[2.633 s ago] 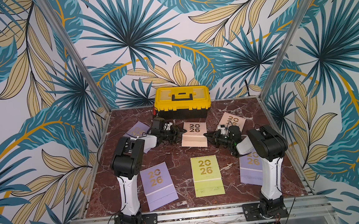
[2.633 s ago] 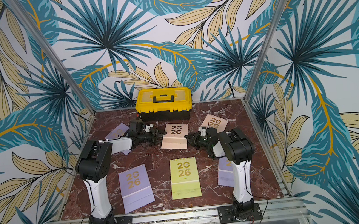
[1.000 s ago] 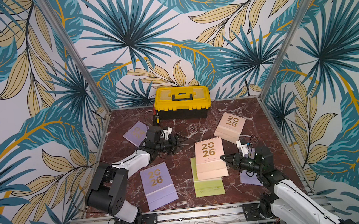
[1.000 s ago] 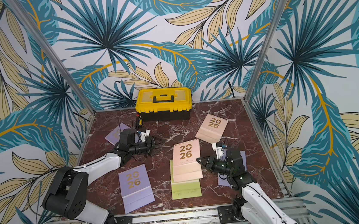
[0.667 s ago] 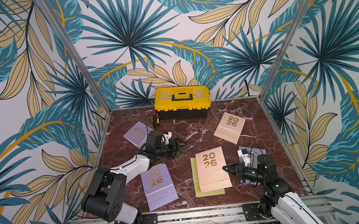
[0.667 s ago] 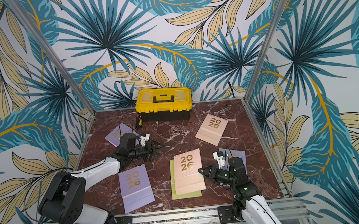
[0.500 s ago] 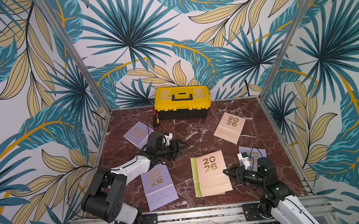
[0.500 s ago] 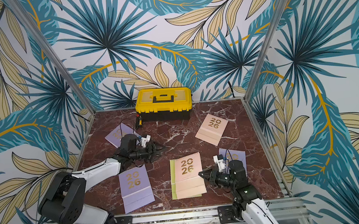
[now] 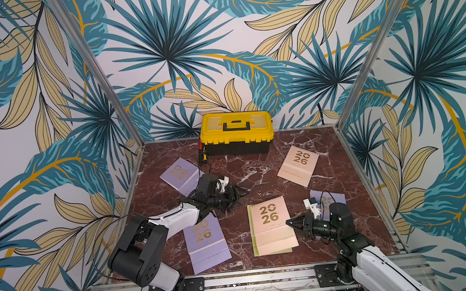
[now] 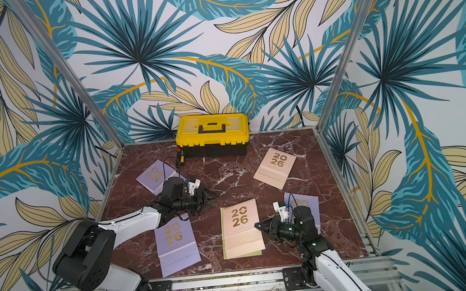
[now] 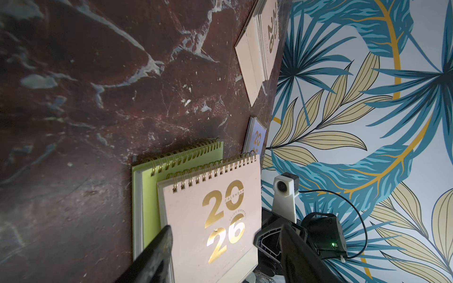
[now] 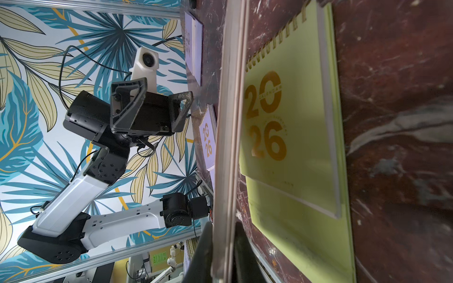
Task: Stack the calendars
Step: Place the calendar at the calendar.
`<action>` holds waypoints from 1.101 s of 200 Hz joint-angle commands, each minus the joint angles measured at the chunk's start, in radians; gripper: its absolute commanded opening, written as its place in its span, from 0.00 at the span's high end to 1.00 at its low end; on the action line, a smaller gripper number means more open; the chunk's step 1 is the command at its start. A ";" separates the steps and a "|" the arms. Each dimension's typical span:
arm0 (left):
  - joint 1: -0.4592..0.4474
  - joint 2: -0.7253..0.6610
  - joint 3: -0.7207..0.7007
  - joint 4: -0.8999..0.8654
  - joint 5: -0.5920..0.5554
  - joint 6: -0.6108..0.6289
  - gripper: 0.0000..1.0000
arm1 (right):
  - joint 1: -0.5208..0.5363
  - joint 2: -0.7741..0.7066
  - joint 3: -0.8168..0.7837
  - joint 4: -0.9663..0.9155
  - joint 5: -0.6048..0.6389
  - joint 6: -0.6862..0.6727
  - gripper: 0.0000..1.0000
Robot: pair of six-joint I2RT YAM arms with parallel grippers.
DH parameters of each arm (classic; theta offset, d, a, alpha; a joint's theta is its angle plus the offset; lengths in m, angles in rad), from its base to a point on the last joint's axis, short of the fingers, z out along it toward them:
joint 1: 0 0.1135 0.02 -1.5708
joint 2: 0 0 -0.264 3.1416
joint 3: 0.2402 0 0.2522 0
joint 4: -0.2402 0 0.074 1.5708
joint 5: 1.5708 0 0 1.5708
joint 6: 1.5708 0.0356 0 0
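- Now the peach calendar (image 9: 271,224), carried higher a second ago, is lowered over the green calendar (image 11: 149,191), slightly offset. Its gripped edge seems still raised, so a two-high stack is only just begun.
- That edge is still pinched by the right gripper (image 9: 290,223); release is judged the step due.
- The left gripper (image 9: 238,195) is kept spread and empty above the table (image 9: 258,178).
- Four calendars are left loose: the far lilac calendar (image 9: 180,174), the near lilac calendar (image 9: 206,242), a third lilac calendar (image 9: 333,200) and a second peach calendar (image 9: 297,164).
- The yellow toolbox (image 9: 236,131) is shut; its contents cannot be seen.
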 commanded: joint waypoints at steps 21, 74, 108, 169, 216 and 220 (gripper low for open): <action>-0.016 0.034 -0.015 0.008 -0.013 0.003 0.30 | 0.011 0.020 -0.026 0.096 -0.013 -0.016 1.00; -0.027 0.068 -0.015 0.008 -0.010 -0.004 0.30 | 0.015 0.088 0.002 -0.003 0.030 -0.105 1.00; -0.035 0.089 -0.016 0.008 -0.019 -0.004 0.30 | 0.017 0.122 0.069 -0.206 0.072 -0.227 0.97; -0.051 0.143 0.002 0.008 -0.026 0.000 0.29 | 0.018 0.111 0.083 -0.330 0.162 -0.247 0.81; -0.053 0.149 0.001 0.008 -0.029 0.003 0.29 | 0.018 0.124 0.144 -0.467 0.206 -0.300 0.66; -0.053 0.149 0.000 0.008 -0.031 0.002 0.29 | 0.018 0.126 0.150 -0.476 0.208 -0.305 0.64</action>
